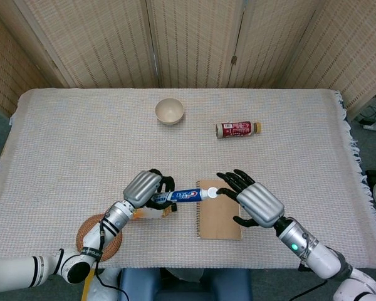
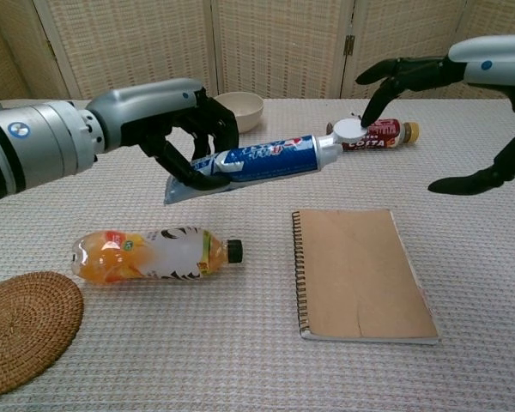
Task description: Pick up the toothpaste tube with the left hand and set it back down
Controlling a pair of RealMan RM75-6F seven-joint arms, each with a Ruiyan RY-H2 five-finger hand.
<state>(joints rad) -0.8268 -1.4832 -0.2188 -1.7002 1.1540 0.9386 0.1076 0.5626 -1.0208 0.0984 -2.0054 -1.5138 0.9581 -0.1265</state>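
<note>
Tablecloth (image 1: 81, 144) bears two bottles (image 1: 238, 129) (image 2: 150, 254), one bowl (image 1: 169, 111), one notebook (image 2: 365, 275).

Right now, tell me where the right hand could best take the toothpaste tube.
Probably the round body just behind the cap, from the cap side. The toothpaste tube hangs roughly level in the left hand, which covers its flat crimped end; the right hand already has open fingers at the cap.

"COSTA" on red bottle (image 2: 373, 134) label; toothpaste tube (image 2: 257, 161) print unreadable.
</note>
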